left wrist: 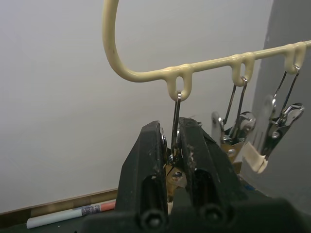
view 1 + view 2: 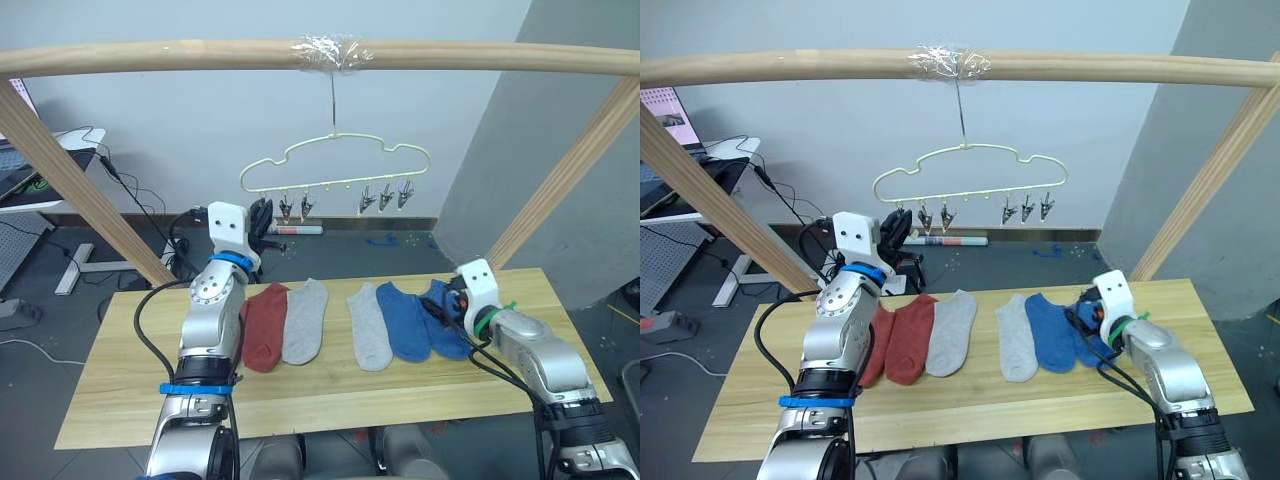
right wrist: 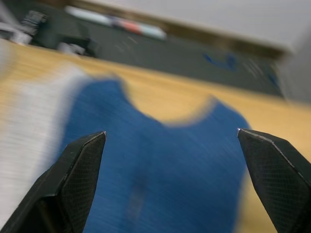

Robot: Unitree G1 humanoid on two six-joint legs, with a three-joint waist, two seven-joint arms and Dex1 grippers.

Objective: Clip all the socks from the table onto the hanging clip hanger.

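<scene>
Pale wood table (image 2: 330,395) holds six soft socks (image 2: 303,320). Left gripper (image 1: 170,160) pinches a small metal clip (image 1: 176,124) on the cream wire hanger (image 2: 335,160), probably to open it; right gripper (image 3: 170,145) is spread wide over a blue sock (image 3: 160,170), ready to grab.

On the desk (image 2: 960,400) I count six socks: two rust-red (image 2: 908,338), two light grey (image 2: 952,332), two blue (image 2: 1049,331); one clip hanger (image 2: 970,170) overhead.

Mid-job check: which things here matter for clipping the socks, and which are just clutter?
Job:
red socks
grey socks
blue socks
clip hanger and its end clip, pinched by the left gripper
table
right gripper, open over a blue sock

Lying about:
pole frame
tube on the floor
cables
desk
</scene>
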